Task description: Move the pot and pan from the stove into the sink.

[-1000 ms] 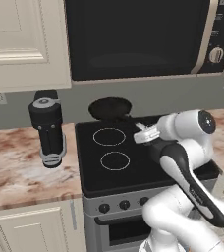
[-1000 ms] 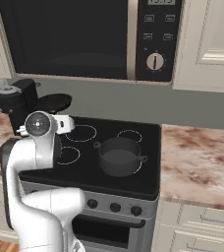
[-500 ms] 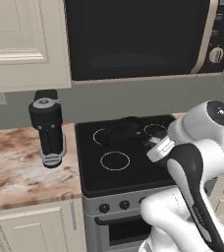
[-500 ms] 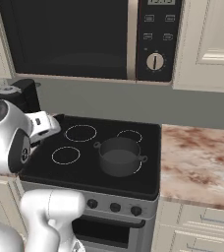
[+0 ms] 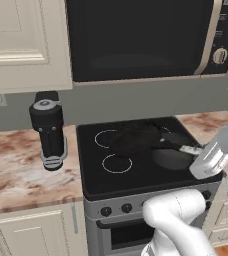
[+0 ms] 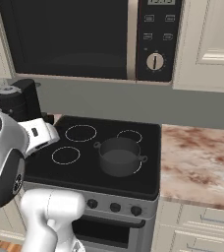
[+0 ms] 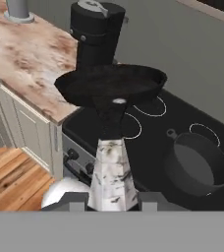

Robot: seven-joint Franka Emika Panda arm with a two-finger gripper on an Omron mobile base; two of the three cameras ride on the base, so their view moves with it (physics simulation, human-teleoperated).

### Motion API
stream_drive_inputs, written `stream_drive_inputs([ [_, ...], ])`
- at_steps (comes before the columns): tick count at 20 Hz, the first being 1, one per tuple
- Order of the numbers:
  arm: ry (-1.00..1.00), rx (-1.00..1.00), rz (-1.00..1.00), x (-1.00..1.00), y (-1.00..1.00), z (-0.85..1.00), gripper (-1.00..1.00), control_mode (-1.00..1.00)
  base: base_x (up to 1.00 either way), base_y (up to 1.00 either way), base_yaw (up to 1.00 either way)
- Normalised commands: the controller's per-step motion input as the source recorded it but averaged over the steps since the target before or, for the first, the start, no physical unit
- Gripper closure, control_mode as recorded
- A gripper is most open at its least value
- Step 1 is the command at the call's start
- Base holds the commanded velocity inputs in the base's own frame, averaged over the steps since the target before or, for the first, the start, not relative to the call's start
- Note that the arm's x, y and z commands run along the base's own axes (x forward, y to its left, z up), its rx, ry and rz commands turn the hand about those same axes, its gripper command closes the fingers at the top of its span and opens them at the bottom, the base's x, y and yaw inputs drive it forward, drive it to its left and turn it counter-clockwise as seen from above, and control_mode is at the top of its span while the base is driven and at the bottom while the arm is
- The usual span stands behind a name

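Observation:
The black pan (image 7: 111,83) hangs in the air over the stove's left side (image 7: 151,130), its long pale-tipped handle running down into my gripper (image 7: 114,199), which is shut on it. From the left base view the pan (image 5: 136,140) hovers above the cooktop (image 5: 136,177) with the gripper (image 5: 195,152) at the handle's end. The dark grey pot (image 6: 120,156) stands on the front right burner of the stove (image 6: 79,165), also seen as the pot (image 7: 197,165) to the right of the pan. The sink is out of view.
A tall black coffee machine (image 5: 48,130) stands on the marble counter (image 5: 16,170) left of the stove, just behind the pan. A black microwave (image 6: 84,37) hangs above. More counter (image 6: 197,157) lies to the right of the stove.
The pan has come off the back of the stove and moved forward and right, raised over the cooktop, as the arm swung right. The pot has not moved.

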Motion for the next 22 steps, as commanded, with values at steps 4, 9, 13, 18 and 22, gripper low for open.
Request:
stream_drive_inputs([
  [4, -0.1, 0.2, 0.09, -0.53, -0.2, 0.22, 1.0, -1.0, 0.0, 0.0, 0.0],
  [9, -0.03, 0.03, 0.0, -0.03, 0.0, 0.02, 1.0, -1.0, 0.0, 0.0, 0.0],
  [13, 0.0, 0.0, 0.0, 0.0, 0.0, 0.0, 1.0, -1.0, 0.0, 0.0, 0.0],
  [18, 0.0, 0.0, 0.0, 0.0, 0.0, 0.0, 1.0, 1.0, -0.41, -0.11, 0.01],
  [22, 0.0, 0.0, 0.0, 0.0, 0.0, 0.0, 1.0, 1.0, -0.76, -0.25, 0.03],
])
